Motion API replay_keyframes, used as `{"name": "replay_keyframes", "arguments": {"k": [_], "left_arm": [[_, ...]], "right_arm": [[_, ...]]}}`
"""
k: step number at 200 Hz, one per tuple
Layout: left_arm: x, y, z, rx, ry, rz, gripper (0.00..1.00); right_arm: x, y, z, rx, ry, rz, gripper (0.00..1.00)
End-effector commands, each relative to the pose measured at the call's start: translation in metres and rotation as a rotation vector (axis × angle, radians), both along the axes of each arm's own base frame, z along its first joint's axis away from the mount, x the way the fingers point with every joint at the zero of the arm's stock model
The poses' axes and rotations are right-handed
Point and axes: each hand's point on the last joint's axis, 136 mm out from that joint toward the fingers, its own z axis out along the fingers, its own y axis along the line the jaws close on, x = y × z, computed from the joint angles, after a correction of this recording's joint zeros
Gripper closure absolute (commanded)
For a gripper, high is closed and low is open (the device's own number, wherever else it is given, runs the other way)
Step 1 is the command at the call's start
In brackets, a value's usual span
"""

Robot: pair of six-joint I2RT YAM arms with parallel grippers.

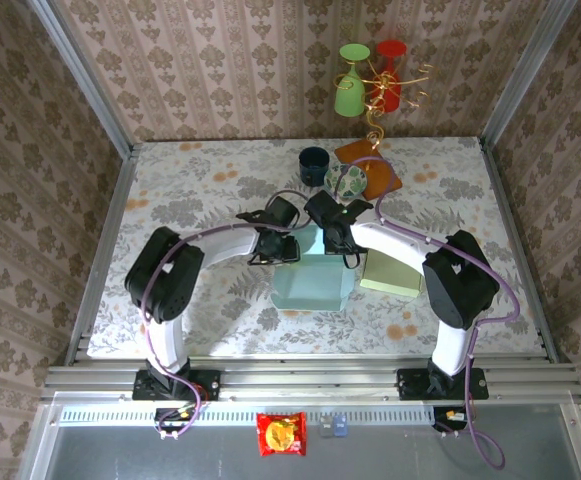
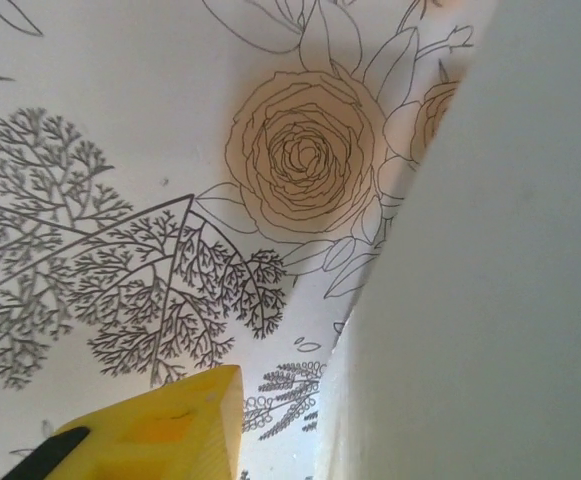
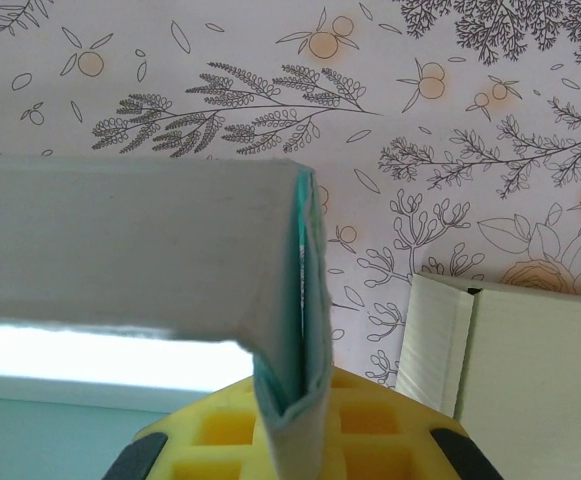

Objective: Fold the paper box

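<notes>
My right gripper [image 3: 292,440] pinches the 3 o'clock wall of the paper box [image 1: 310,285], which sits open side up with its long axis unclear. My left gripper [image 1: 286,247] is at 10 o'clock; it is partly open.

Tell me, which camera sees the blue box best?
The top view: the whole box shows at once. The right wrist view gives one folded corner up close; the left wrist view, what looks like a blurry pale wall.
</notes>
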Motion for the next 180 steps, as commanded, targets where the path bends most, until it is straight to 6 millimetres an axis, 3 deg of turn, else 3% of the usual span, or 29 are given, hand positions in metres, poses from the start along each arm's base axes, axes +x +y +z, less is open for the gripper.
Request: {"name": "replay_keyframes", "arguments": {"k": [1,61,92,180], "left_arm": [[0.004,-0.001,0.026,-0.064,-0.045,-0.018,0.6],[0.016,0.0,0.047,-0.105,-0.112,-0.06,0.57],[0.028,0.01,0.043,-0.078,-0.118,-0.041,0.58],[0.042,0.006,0.036,0.013,-0.148,-0.06,0.65]], "right_arm": [[0.0,-0.004,0.001,-0.017,0.003,-0.028,1.0],[0.0,-0.004,0.001,-0.016,0.005,-0.029,1.0],[0.0,-0.003,0.002,-0.011,0.006,-0.027,1.0],[-0.001,-0.002,0.002,-0.007,0.011,-0.022,1.0]]}}
